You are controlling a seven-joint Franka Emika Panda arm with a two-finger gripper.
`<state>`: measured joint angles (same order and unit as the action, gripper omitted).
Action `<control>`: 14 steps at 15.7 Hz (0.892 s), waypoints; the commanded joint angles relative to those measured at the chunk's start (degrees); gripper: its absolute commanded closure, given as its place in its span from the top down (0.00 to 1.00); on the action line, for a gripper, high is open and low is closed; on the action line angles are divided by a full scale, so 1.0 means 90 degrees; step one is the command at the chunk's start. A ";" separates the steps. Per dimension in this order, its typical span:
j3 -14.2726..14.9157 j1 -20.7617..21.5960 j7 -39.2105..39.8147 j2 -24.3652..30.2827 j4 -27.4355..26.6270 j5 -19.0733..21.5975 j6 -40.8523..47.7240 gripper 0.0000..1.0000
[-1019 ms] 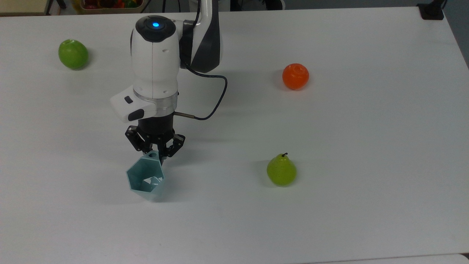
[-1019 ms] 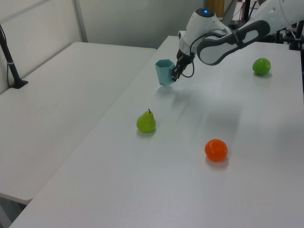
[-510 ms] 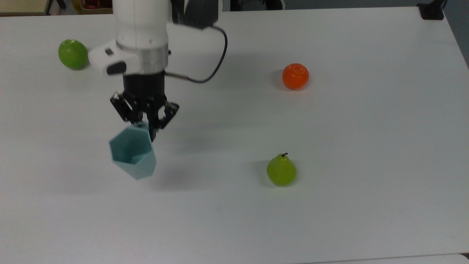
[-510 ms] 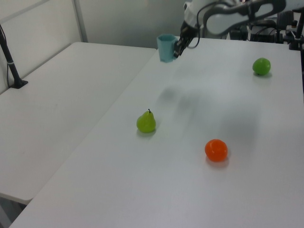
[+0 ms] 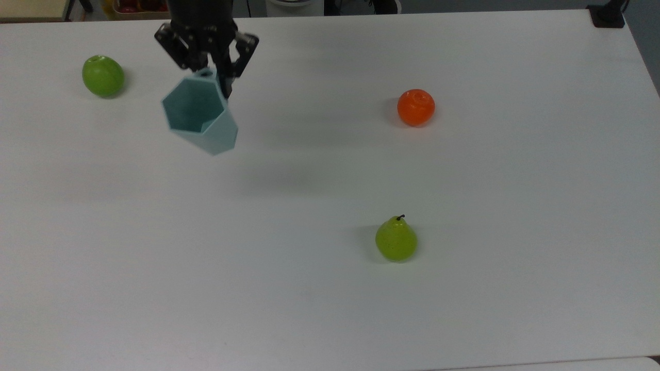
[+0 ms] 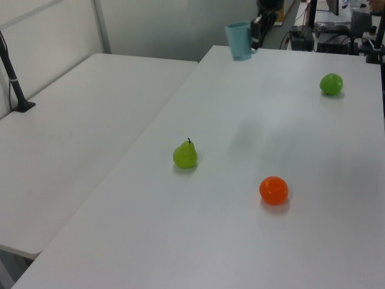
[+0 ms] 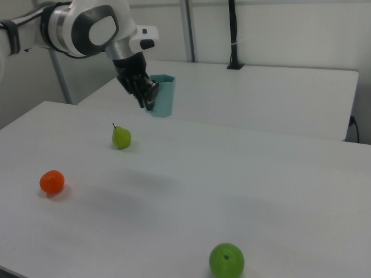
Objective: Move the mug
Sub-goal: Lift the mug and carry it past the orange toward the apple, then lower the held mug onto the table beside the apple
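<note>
The jaws pinch the pale teal, faceted, hexagonal-rimmed mug (image 5: 199, 116) by its tab.

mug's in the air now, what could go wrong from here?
1. The gripper pinches the mug only by the tab, with the body hanging off to one side, so it may twist or slip out.
2. The mug is well above the table; a drop could bounce it off the edge.
3. The green apple sits close on the top view's left; lowering that way could knock it rolling.
</note>
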<state>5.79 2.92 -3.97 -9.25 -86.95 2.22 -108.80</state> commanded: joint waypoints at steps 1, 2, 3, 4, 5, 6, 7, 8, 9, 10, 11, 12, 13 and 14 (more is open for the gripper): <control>-0.0018 0.0007 0.0928 0.1240 -0.1351 0.0290 0.0536 0.00; -0.0018 0.0026 0.0987 0.1474 -0.1664 0.0290 0.0536 0.00; -0.0018 0.0046 0.0997 0.1603 -0.1870 0.0300 0.0536 0.00; -0.0018 0.0056 0.0998 0.1681 -0.2066 0.0300 0.0527 0.00; -0.0047 0.0066 0.1007 0.1788 -0.2290 0.0300 0.0497 0.00; -0.0086 0.0066 0.1027 0.1925 -0.2573 0.0290 0.0449 0.00; -0.0116 0.0066 0.1027 0.2071 -0.2866 0.0281 0.0361 0.01; -0.0145 0.0066 0.1075 0.2208 -0.3159 0.0261 0.0254 0.01; -0.0155 0.0075 0.1114 0.2325 -0.3461 0.0261 0.0108 0.01; -0.0165 0.0085 0.1144 0.2413 -0.3696 0.0232 -0.0048 0.02; -0.0194 0.0105 0.1154 0.2453 -0.3921 0.0203 -0.0175 0.02; -0.0233 0.0105 0.1154 0.2463 -0.4068 0.0193 -0.0312 0.02; -0.0262 0.0105 0.1154 0.2463 -0.4234 0.0173 -0.0429 0.02; -0.0292 0.0105 0.1154 0.2463 -0.4410 0.0076 -0.0595 0.02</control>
<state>3.73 3.35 5.35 9.80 -119.72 3.86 -109.22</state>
